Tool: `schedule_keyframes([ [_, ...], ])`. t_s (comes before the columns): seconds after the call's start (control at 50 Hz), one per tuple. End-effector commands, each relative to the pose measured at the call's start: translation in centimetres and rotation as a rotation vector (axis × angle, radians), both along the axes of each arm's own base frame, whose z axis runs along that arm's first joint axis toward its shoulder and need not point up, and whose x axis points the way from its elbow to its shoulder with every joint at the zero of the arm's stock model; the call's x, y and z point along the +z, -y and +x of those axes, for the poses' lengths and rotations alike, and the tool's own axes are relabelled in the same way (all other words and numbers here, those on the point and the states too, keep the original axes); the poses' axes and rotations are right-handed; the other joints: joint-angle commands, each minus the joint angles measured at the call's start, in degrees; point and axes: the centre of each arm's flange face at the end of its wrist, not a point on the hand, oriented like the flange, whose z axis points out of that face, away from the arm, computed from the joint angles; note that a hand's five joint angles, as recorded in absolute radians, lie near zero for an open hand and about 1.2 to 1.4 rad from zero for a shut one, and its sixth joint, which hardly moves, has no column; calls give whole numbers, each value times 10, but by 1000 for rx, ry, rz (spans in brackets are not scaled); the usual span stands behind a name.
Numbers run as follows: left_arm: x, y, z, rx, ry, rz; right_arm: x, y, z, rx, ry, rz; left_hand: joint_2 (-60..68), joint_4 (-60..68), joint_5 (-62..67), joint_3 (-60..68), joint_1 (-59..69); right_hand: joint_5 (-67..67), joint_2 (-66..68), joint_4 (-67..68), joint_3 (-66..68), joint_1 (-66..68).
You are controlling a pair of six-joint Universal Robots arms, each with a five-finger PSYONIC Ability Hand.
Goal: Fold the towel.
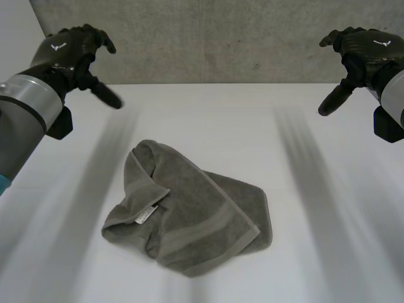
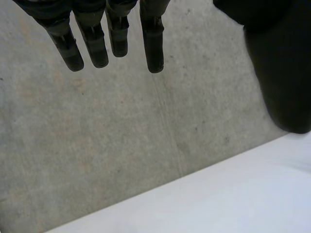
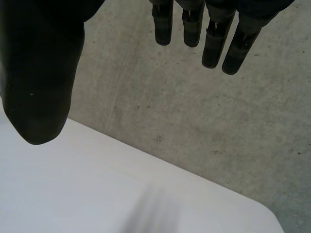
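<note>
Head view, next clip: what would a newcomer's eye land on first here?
A crumpled grey terry towel lies loosely bunched in the middle of the white table, with a small white label showing on its left side. The black left hand and black right hand hover at the far left and far right, fingers relaxed and open, both well apart from the towel.

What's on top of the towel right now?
Only the towel folded loosely over itself, with a white label on its upper layer. Anything under the folds, down to the table, is covered.

Lab-like workspace, white table (image 1: 208, 113), bare concrete wall (image 1: 221, 38)
</note>
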Motion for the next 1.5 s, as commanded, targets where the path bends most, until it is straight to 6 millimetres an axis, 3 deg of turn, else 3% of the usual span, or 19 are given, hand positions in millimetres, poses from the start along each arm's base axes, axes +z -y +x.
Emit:
schedule_keyframes([
  [0.02,-35,15,-7,-13,40,81,-16,-5,14,62,-21,55,-30,-40,-24,-38,-40,-31,-32,-41,-36,-31],
  [0.04,-35,15,-7,-13,40,81,-16,-5,14,62,-21,55,-30,-40,-24,-38,-40,-31,-32,-41,-36,-31],
  [0.08,-70,30,-15,-44,67,142,-35,-13,29,125,-55,103,-30,-40,-24,-38,-40,-31,-32,-41,-36,-31],
  [0.1,-70,30,-15,-44,67,142,-35,-13,30,126,-55,103,-30,-40,-24,-38,-40,-31,-32,-41,-36,-31],
  [0.14,-103,38,-22,-92,98,193,-63,-24,47,193,-132,162,-30,-40,-24,-38,-40,-31,-32,-41,-36,-31],
  [0.16,-104,38,-22,-92,98,193,-63,-24,47,193,-133,162,-30,-40,-24,-38,-40,-31,-32,-41,-36,-31],
  [0.18,-120,42,-25,-113,117,213,-79,-32,58,237,-184,188,-30,-40,-24,-38,-40,-31,-32,-41,-36,-31],
  [0.2,-121,42,-25,-114,117,213,-95,-40,67,268,-237,213,-30,-40,-24,-38,-40,-31,-32,-41,-36,-31],
  [0.24,-146,46,-26,-129,156,246,-109,-46,74,303,-270,238,-30,-40,-24,-38,-40,-31,-32,-41,-36,-31],
  [0.36,-183,47,-27,-139,237,290,-156,-58,90,354,-300,325,-29,-38,-22,-36,-38,-31,-32,-41,-36,-31],
  [0.48,-204,47,-27,-138,260,308,-181,-63,97,374,-319,353,-22,-32,-15,-29,-32,-31,-32,-41,-36,-31],
  [0.6,-208,48,-27,-133,262,311,-185,-63,96,377,-320,364,-19,-28,-12,-26,-28,-10,-11,-20,-15,-10],
  [0.9,-199,51,-20,-45,273,293,-189,-63,95,368,-283,397,-19,-28,-12,-26,-28,359,358,348,354,358],
  [0.98,-195,51,-20,-44,270,284,-192,-64,96,366,-264,419,-19,-28,-12,-26,-28,350,349,340,345,350],
  [1.04,-193,51,-19,-41,269,280,-192,-63,96,355,-253,426,-20,-30,-14,-27,-30,261,260,251,256,261],
  [1.08,-192,52,-18,-37,268,278,-189,-61,95,346,-239,427,-19,-28,-12,-26,-28,89,88,78,84,89],
  [1.14,-191,53,-17,-34,268,278,-186,-60,94,335,-221,426,-20,-30,-14,-27,-30,31,30,20,26,31],
  [1.34,-180,54,-16,-26,259,259,-186,-59,94,309,-162,458,-17,-26,-10,-24,-27,-6,-7,-17,-11,-7],
  [1.5,-184,56,-16,-28,258,269,-192,-62,95,314,-150,490,-17,-26,-10,-24,-27,26,25,15,21,25],
])
